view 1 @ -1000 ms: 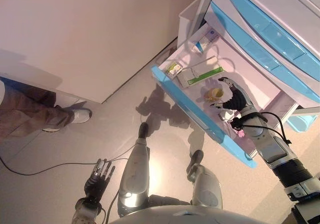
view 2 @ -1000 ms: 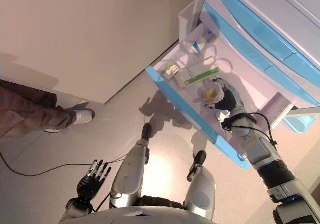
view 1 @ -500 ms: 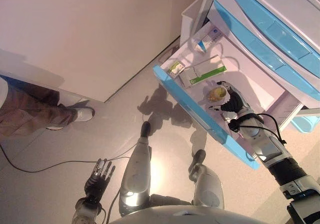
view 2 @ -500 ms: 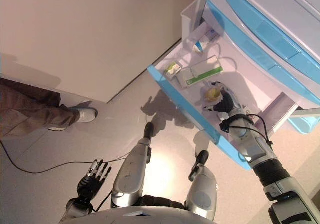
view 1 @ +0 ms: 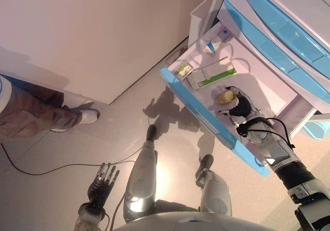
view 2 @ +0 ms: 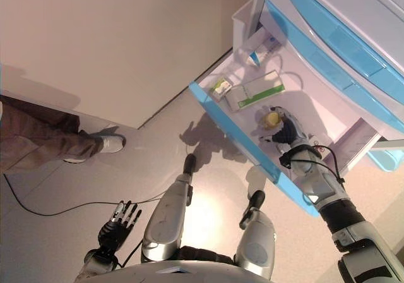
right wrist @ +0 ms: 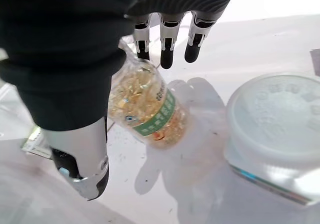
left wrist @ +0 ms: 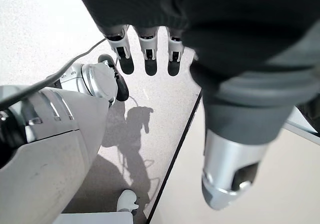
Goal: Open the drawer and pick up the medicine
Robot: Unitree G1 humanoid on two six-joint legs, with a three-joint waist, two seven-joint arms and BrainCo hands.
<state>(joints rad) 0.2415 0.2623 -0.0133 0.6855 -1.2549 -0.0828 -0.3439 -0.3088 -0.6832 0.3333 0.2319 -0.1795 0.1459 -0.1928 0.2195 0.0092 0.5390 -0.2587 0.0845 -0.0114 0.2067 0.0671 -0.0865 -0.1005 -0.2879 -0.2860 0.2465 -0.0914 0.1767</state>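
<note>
The blue-fronted drawer [view 1: 206, 118] stands pulled open. A clear medicine bottle [view 1: 224, 96] of yellow capsules with a green label stands upright on the drawer's white floor. My right hand [view 1: 241, 107] is inside the drawer, right over the bottle. In the right wrist view the bottle [right wrist: 147, 106] stands between the straight fingers [right wrist: 167, 46] and the thumb [right wrist: 82, 164], and the hand is open. My left hand [view 1: 102, 182] hangs open at the lower left, far from the drawer.
A green-and-white box [view 1: 210, 76], a small green pack [view 1: 182, 70] and a blue-and-white box [view 1: 219, 36] lie further along the drawer. A white-lidded jar [right wrist: 275, 129] stands close beside the bottle. Closed blue drawers [view 1: 278, 30] are above. A person's leg and shoe [view 1: 77, 118] are at left.
My right hand has settled a little closer over the bottle. The whole view has shifted slightly. The left hand has not moved.
</note>
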